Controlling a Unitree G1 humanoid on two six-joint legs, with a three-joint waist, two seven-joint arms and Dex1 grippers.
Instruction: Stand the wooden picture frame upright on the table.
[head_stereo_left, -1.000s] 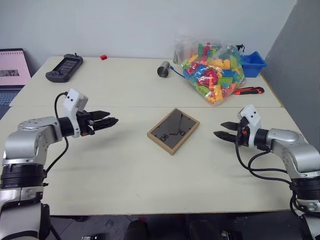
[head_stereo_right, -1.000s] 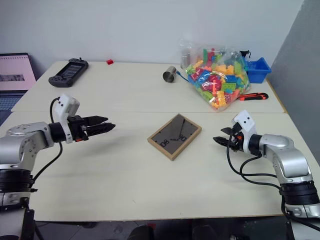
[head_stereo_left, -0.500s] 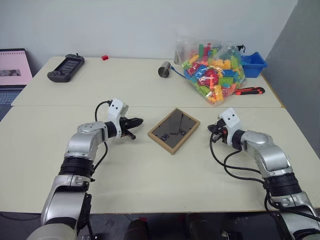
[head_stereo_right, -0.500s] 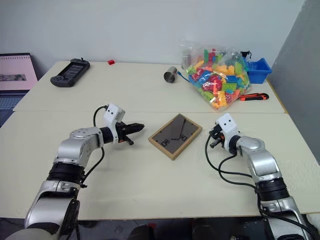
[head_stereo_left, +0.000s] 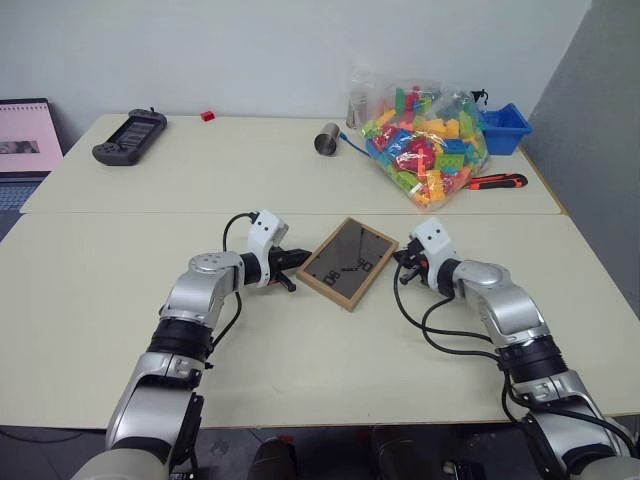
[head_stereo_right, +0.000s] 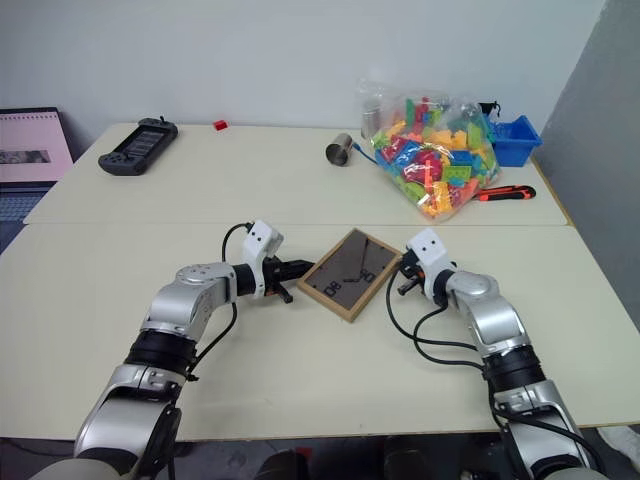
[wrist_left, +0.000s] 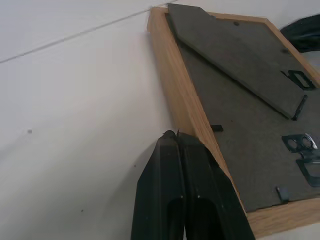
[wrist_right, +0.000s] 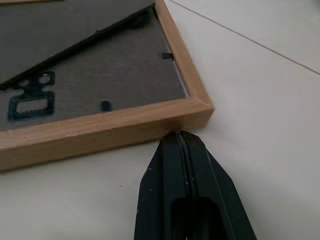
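At the far left of the table (head_stereo_left: 110, 300) lies a black handheld console (head_stereo_left: 129, 136), and near it a small red block (head_stereo_left: 207, 115). The left gripper (head_stereo_left: 298, 259) has its two fingers pressed together, holding nothing; in the left wrist view the tips (wrist_left: 172, 136) are against the left wooden edge of the picture frame (head_stereo_left: 348, 261). The frame lies flat in the middle of the table, just in front of the seam, turned like a diamond, with its grey back board and hangers facing up. The right gripper (head_stereo_left: 403, 258) is also closed and empty; in the right wrist view its tips (wrist_right: 179, 137) meet the frame's near edge close to a corner. Behind, a metal cup (head_stereo_left: 327, 138) lies on its side, then a clear bag of colourful bricks (head_stereo_left: 428, 148), a blue bin (head_stereo_left: 505, 127) and a red and black utility knife (head_stereo_left: 497, 181) at the far right
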